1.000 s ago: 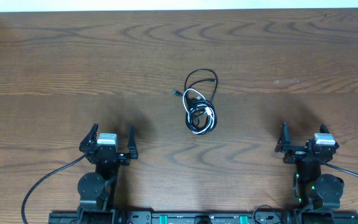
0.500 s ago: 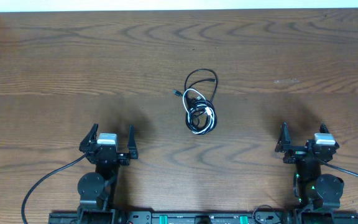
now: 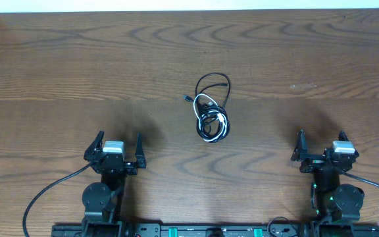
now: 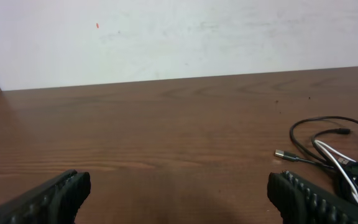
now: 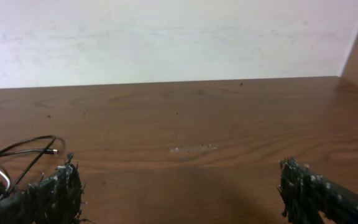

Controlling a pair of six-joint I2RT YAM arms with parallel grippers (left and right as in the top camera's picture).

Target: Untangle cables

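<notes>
We see the cables (image 3: 212,112) lying as one small tangled bundle near the middle of the table (image 3: 77,66), a little toward its far edge. Most of the cords are black. One white cord (image 3: 224,125) is wound through the lower, denser part of the bundle. A thin black loop opens from the bundle toward the far edge of the table. A short end with a small plug (image 3: 187,99) sticks out toward the table's left side.

The left gripper (image 3: 119,137) sits close to the near edge of the table, on its left part, well apart from the bundle. Its two fingers stand wide apart. In the left wrist view, the left gripper (image 4: 179,199) shows only its two dark fingertips in the lower corners, with brown wood between them. There the cables (image 4: 337,155) lie at the right side, on the table surface, not touching the fingers.

The right gripper (image 3: 320,137) sits close to the near edge as well, on the right part of the table, and its pincer is also spread wide. In the right wrist view, the right gripper (image 5: 182,199) has its fingertips far from each other, and the cables (image 5: 17,155) appear at the left side. Behind the far edge of the table is a pale wall (image 4: 166,37).
</notes>
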